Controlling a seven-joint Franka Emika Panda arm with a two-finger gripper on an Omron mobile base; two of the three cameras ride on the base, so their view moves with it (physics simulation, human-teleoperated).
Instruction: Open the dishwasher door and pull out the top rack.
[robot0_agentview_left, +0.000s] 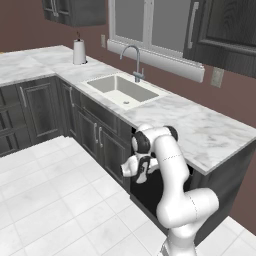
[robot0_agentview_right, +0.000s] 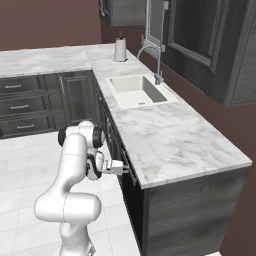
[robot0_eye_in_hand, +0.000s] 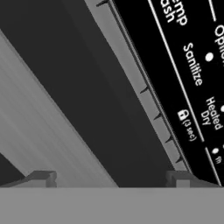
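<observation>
We see gripper (robot0_agentview_right: 128, 169) right at dishwasher door (robot0_agentview_left: 150, 192) handle (robot0_eye_in_hand: 48, 127), fingers (robot0_eye_in_hand: 41, 178) spread wide either side of bar, door looks shut, sink (robot0_agentview_left: 121, 90) farther back on counter (robot0_agentview_right: 165, 135)

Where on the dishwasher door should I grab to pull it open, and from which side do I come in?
Grip the handle bar on the dishwasher door, coming straight in from the front. It is one long straight bar standing off the flat panel, so the jaws can close across it; they already stand apart, one on either side. The gripper is right at the door's top edge, below the counter.
</observation>
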